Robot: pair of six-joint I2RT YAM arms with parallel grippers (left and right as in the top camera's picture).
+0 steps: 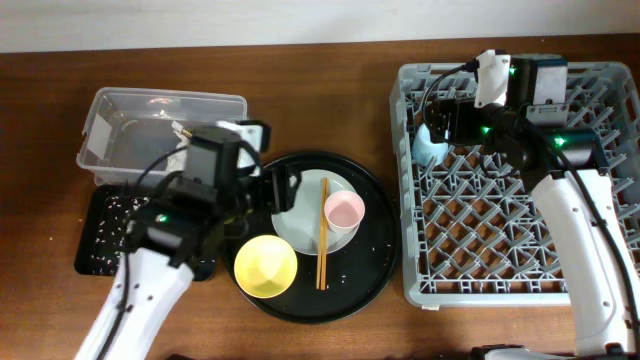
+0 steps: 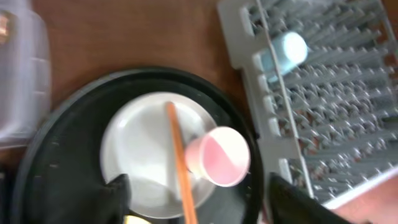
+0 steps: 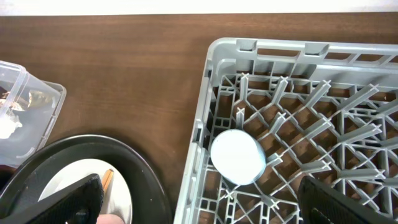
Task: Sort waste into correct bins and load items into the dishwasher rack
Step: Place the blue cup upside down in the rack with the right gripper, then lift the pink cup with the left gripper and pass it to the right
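The grey dishwasher rack [image 1: 520, 250] stands at the right. A light-blue cup [image 1: 430, 146] stands upside down in the rack's far left corner, also in the right wrist view [image 3: 236, 155]. My right gripper [image 3: 199, 208] is open and empty just above it. The pale plate [image 1: 305, 222] holds the pink cup [image 1: 345, 210] and the brown chopsticks [image 1: 322, 240]. The yellow bowl [image 1: 265, 266] sits beside them. My left gripper [image 2: 199, 208] is open and empty over the plate [image 2: 143, 155], near the pink cup [image 2: 221, 155] and chopsticks [image 2: 180, 162].
The plate, cup and bowl rest on a big round black tray [image 1: 375, 265]. The clear tub [image 1: 150, 125] stands at the far left with a gold wrapper [image 3: 32, 98] and white paper [image 3: 6, 126] inside. The shallow black tray [image 1: 100, 230] in front of it holds crumbs.
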